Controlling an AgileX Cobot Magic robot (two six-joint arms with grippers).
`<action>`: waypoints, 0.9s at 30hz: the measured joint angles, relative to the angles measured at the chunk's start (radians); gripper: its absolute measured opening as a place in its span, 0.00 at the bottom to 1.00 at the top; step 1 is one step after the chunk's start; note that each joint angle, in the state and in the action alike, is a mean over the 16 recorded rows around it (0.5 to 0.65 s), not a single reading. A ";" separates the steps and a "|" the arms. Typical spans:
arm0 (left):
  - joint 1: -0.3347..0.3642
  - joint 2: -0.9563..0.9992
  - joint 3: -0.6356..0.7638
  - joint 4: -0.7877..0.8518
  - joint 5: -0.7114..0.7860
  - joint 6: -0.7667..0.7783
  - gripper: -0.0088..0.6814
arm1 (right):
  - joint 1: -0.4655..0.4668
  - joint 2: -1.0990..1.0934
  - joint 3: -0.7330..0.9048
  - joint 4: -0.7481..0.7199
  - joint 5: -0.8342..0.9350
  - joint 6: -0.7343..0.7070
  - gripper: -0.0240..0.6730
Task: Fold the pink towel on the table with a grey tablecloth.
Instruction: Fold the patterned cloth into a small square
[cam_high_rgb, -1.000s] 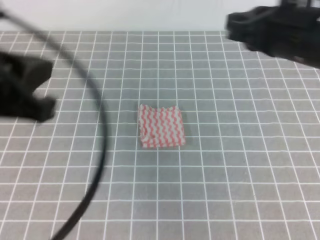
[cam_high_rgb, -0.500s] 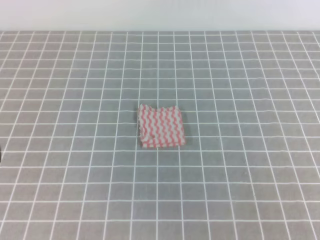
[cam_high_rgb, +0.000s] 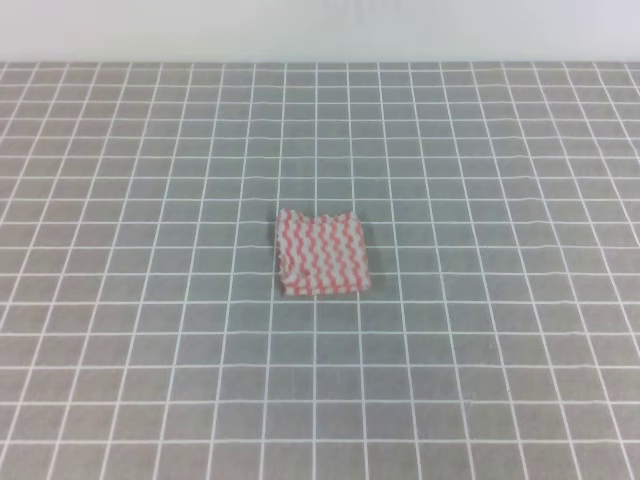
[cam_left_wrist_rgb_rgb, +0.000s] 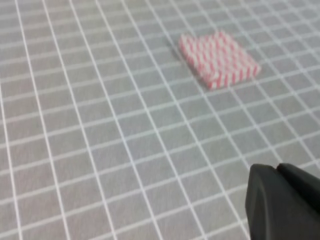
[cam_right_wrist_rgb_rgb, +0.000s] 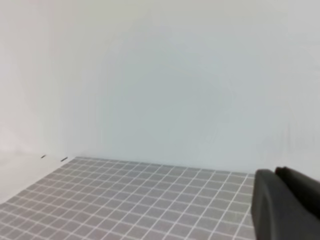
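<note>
Grey cloth printed with thin white grid lines covers the table with a grey tablecloth (cam_high_rgb: 480, 380) and fills the high exterior view, where the pink towel (cam_high_rgb: 322, 253), a thin cloth with pink-and-white wavy stripes, lies near the middle as a small, roughly square packet with layered edges. A second ago both black arms hung over the left and right edges of this view; half a second ago they were gone, and neither shows here now, while the towel has kept its place and shape. That suggests the folding is finished and the arms have pulled back. In the left wrist view the towel sits well away toward the upper right, and the left gripper (cam_left_wrist_rgb_rgb: 285, 202) shows only as a dark tip in the lower corner, its two fingers seemingly pressed together. The right wrist view faces a pale wall above the table's far edge; the right gripper (cam_right_wrist_rgb_rgb: 287, 205) likewise looks closed, holding nothing.
</note>
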 joint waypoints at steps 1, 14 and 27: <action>0.000 0.001 0.000 -0.002 0.013 0.000 0.01 | 0.000 0.002 0.000 -0.002 0.006 0.000 0.01; 0.000 0.000 0.000 -0.004 0.066 0.000 0.01 | 0.000 0.022 0.001 -0.009 0.101 0.001 0.01; 0.000 0.001 0.000 -0.004 0.065 0.000 0.01 | 0.000 0.020 0.001 -0.008 0.144 0.002 0.01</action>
